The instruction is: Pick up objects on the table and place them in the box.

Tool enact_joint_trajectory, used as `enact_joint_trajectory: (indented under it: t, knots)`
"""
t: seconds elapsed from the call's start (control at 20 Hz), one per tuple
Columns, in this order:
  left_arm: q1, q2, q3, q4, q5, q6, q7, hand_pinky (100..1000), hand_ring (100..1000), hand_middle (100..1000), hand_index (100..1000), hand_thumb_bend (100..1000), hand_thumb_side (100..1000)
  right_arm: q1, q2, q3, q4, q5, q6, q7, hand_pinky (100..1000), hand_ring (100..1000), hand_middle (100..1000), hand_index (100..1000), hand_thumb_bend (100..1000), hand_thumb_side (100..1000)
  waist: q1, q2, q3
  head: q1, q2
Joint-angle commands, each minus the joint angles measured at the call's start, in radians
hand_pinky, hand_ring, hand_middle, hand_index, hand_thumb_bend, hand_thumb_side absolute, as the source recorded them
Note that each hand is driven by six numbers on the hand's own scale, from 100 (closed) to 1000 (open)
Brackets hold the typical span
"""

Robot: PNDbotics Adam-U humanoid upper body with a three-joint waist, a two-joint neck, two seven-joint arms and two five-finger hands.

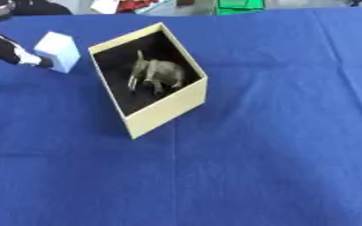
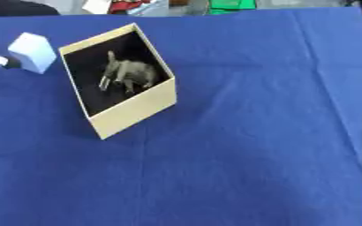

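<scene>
One box (image 1: 168, 111), one elephant (image 1: 158, 73) inside, one white block (image 1: 58, 50).

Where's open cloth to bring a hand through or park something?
Bare blue tablecloth runs all along the near side and right of the cream box. It is crowded at far left, where the left hand meets the pale blue block close beside the box, toy elephant inside.
</scene>
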Motion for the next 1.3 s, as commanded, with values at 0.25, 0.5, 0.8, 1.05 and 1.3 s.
enact_joint_trajectory:
  t: [0.25,0.5,0.8,1.05,1.3]
  knots:
    - [-0.032,0.049,0.028,0.050,-0.055,-0.061,-0.014,854,933,911,956,648,476,-0.024,-0.028,-0.004,-0.005,-0.006,-0.001,0.003,874,953,751,951,100,795,0.005,-0.011,-0.011,0.017,-0.028]
    - [-0.039,0.045,0.034,0.079,-0.073,-0.070,-0.011,849,928,911,954,606,454,-0.034,-0.031,-0.002,-0.004,-0.010,-0.002,0.005,874,954,751,951,100,796,0.010,0.001,-0.020,0.032,-0.042]
    - [-0.048,0.049,0.042,0.104,-0.080,-0.078,-0.009,849,928,915,956,542,365,-0.052,-0.038,0.003,-0.002,-0.016,-0.005,0.011,874,954,749,951,100,799,0.022,0.022,-0.038,0.059,-0.069]
    - [-0.053,0.055,0.046,0.109,-0.085,-0.085,0.022,845,920,905,948,498,315,-0.060,-0.048,0.002,0.006,-0.026,-0.005,0.012,874,955,747,949,100,802,0.028,0.038,-0.043,0.066,-0.076]
    - [-0.058,0.063,0.048,0.118,-0.099,-0.084,0.023,847,924,912,949,490,294,-0.067,-0.053,0.003,0.009,-0.033,-0.007,0.014,875,955,746,949,100,802,0.033,0.048,-0.048,0.069,-0.082]
